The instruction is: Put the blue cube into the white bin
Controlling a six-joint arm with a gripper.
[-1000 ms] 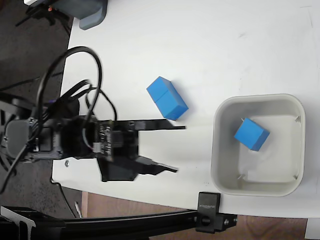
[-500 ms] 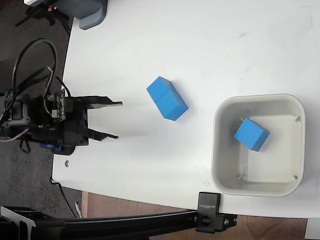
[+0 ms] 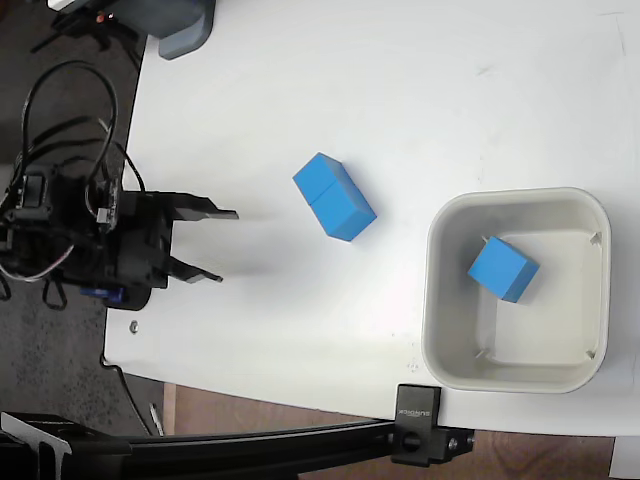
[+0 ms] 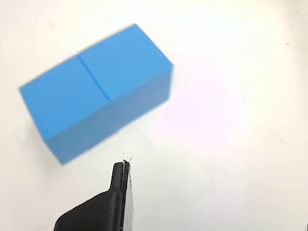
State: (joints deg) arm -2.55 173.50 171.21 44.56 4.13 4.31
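End effector [image 3: 212, 245], open and empty, has pulled far back from the white bin [image 3: 436, 300], where the blue cube [image 3: 503, 268] now sits.

Bright, even light and soft shadows in the fixed view; the wrist view is overexposed and slightly blurred.

Bare table [image 3: 420, 100] all round the seamed blue block [image 3: 334, 196] mid-table.
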